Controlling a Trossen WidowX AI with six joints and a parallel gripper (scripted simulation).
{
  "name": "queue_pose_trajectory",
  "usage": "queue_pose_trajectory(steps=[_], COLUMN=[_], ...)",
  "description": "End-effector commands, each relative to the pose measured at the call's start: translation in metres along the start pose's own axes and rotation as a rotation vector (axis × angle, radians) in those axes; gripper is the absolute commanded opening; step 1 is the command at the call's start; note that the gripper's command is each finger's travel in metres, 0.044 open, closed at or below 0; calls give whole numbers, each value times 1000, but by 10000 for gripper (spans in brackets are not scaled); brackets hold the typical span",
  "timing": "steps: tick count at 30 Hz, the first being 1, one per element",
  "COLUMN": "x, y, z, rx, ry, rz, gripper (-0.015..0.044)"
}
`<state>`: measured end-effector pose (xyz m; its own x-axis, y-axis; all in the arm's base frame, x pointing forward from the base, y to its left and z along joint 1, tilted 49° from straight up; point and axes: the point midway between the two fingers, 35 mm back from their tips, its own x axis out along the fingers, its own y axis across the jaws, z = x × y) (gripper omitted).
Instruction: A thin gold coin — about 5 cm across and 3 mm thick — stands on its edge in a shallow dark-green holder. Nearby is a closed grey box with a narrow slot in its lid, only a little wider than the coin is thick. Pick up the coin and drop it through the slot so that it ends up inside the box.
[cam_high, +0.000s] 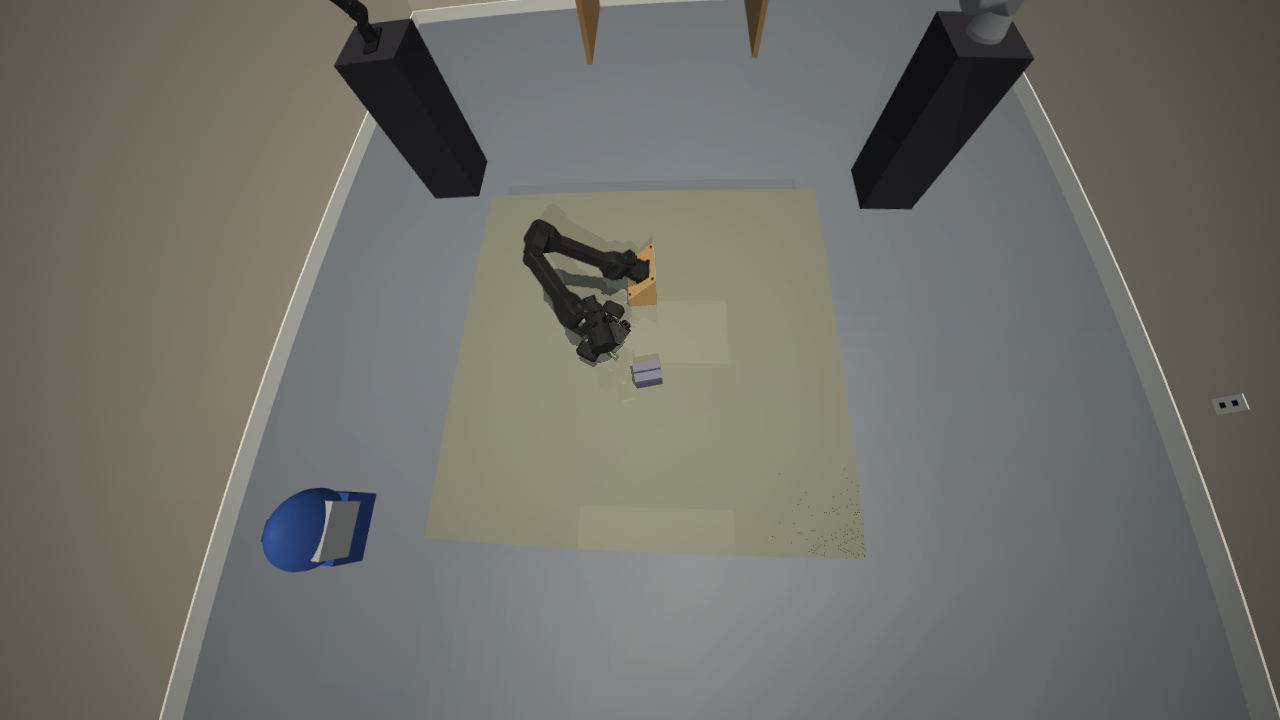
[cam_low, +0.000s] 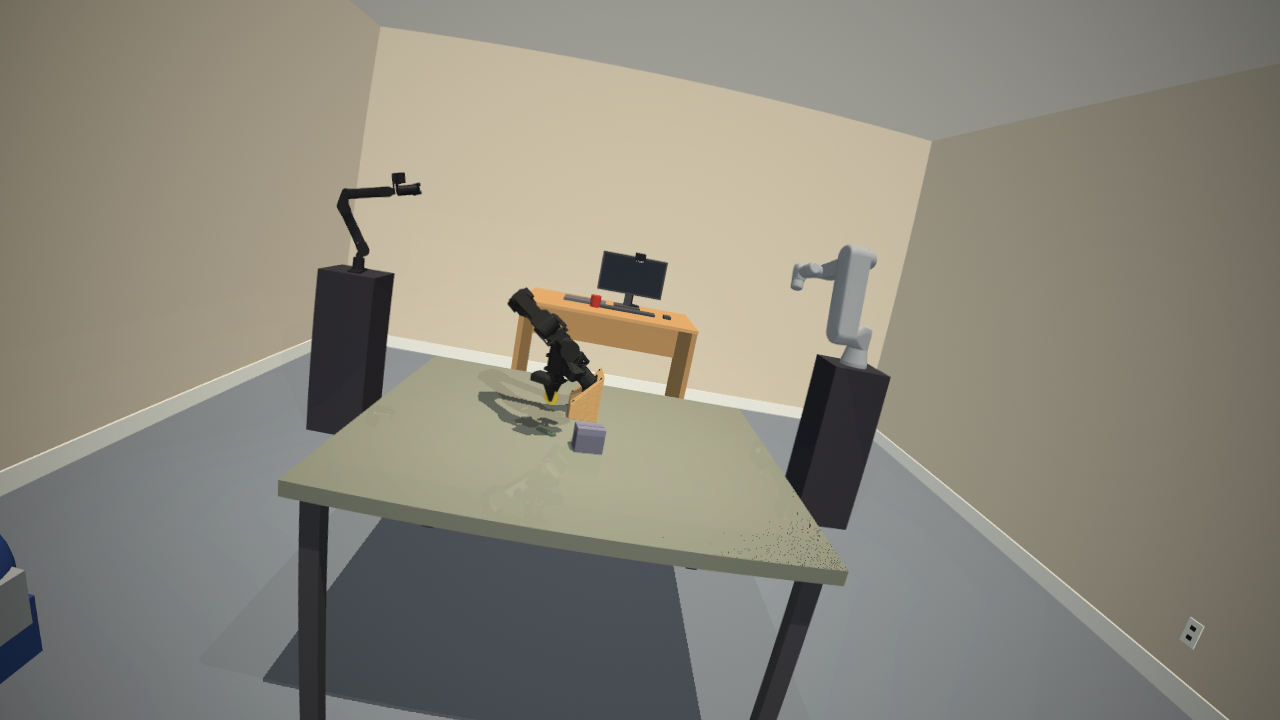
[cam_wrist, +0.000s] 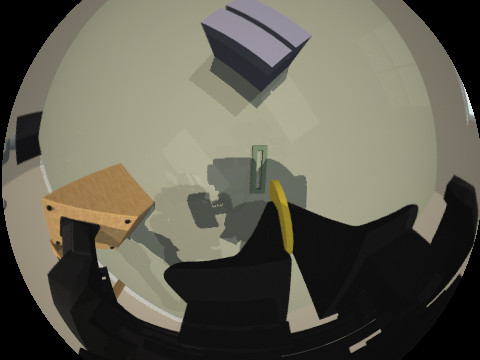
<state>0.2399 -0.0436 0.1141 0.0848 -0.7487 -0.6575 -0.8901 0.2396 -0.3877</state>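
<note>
My gripper (cam_low: 550, 394) (cam_wrist: 275, 206) is shut on the gold coin (cam_low: 552, 400) (cam_wrist: 285, 226). The coin is upright between the fingertips, seen nearly edge-on in the wrist view, with its far part sticking out past them. It is off the table. The dark-green holder (cam_wrist: 253, 170) lies above and just left of the coin in the wrist view, and its groove is empty. The closed grey box (cam_high: 646, 377) (cam_low: 588, 440) (cam_wrist: 245, 36) stands beyond the holder, at the top of the wrist view. The slot in its lid runs diagonally there, at an angle to the coin.
The wooden mount (cam_high: 643, 294) (cam_low: 585, 407) (cam_wrist: 100, 192) of my arm stands on the table (cam_high: 760, 411) (cam_low: 420, 465), behind the box in the exterior view and at the lower left in the wrist view. Dark pedestals (cam_high: 411, 116) (cam_high: 935, 116) with other arms stand beyond the table.
</note>
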Motion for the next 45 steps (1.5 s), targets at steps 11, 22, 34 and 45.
queue_pose_trajectory(steps=[11, 22, 34, 45], x=[-2, -2, -5, -7], y=[-3, -4, -12, -18], z=[2, 3, 26, 51], rx=[-464, -651, -651, -650], ry=[-7, -7, -10, -12], rz=[0, 0, -1, -1], gripper=[0, 0, 0, 0])
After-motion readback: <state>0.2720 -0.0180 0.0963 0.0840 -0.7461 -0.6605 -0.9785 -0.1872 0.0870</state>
